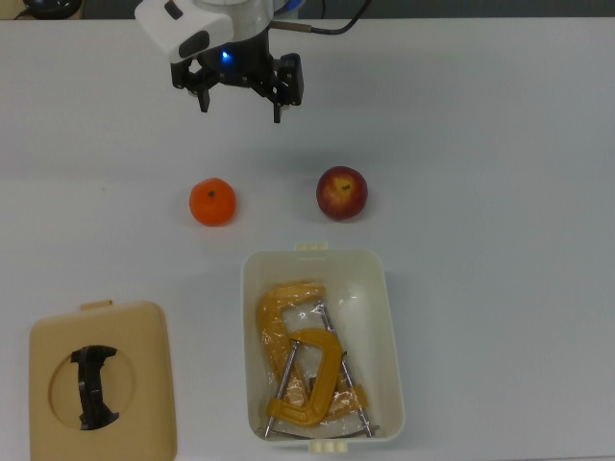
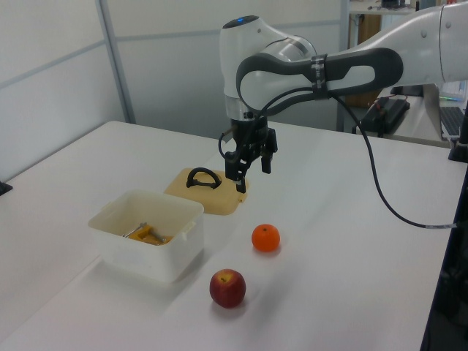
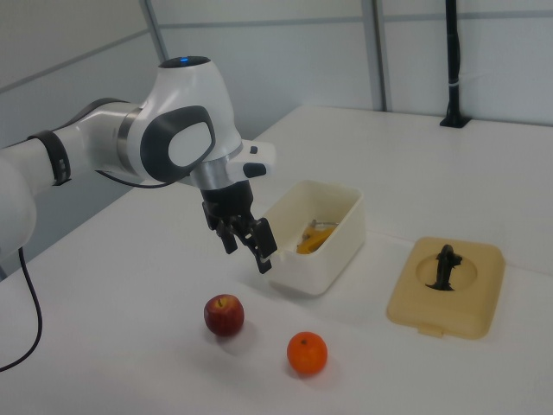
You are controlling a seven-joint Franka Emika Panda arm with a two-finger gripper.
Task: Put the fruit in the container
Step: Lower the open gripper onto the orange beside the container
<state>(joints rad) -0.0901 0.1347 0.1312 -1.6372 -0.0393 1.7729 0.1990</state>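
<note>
Fruit lay on the desk (image 1: 500, 144): the orange (image 1: 212, 202) and the apple (image 1: 342, 192) sat apart, both just outside the container (image 1: 384, 317), which held yellow clamps (image 1: 312, 379). The pincer (image 1: 240, 104) hung open and empty above the desk. The lid (image 1: 144, 384) lay beside the container.

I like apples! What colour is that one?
The apple is dark red with yellowish patches, clearest in the top view.
</note>
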